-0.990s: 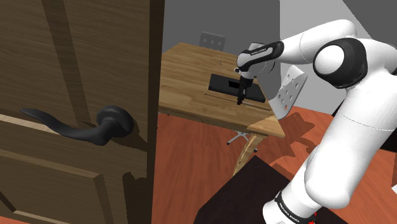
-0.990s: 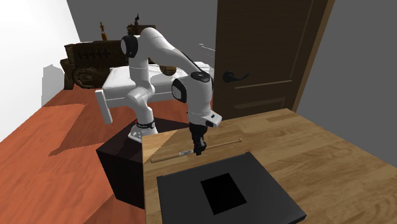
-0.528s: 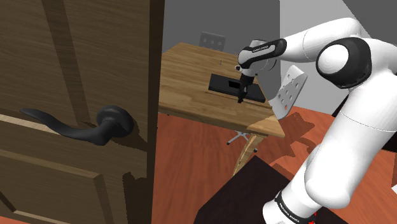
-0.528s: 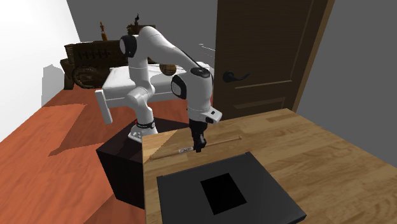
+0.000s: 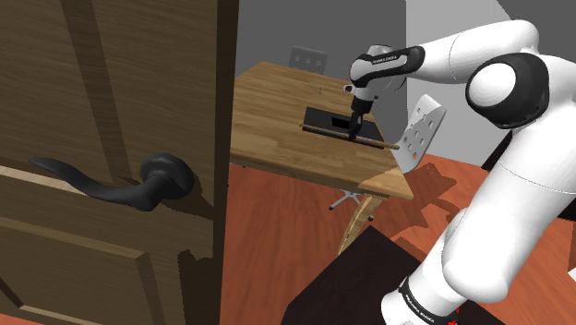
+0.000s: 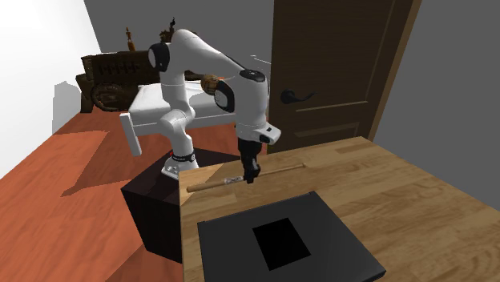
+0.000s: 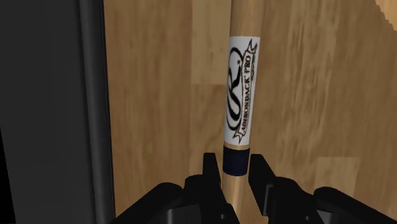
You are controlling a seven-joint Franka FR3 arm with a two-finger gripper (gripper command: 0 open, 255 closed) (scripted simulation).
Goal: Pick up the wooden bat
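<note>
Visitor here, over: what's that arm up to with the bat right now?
Roger: claw shut on the bat, at the dark band by its label. Bat roughly level, seemingly lifted off the table. Flat black slab alongside, nothing blocking.

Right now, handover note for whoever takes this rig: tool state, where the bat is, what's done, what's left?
Tool: shut on the bat, clasping it at the dark band next to the white label, about mid-length.
Bat: roughly level along the wooden table's edge nearest the stand, beside the black slab. It looks lifted just clear of the tabletop, but I can't confirm the gap.
Done: grasp made, lift apparently begun.
Left: raise it well clear and check that it does not swing in the grip.
</note>
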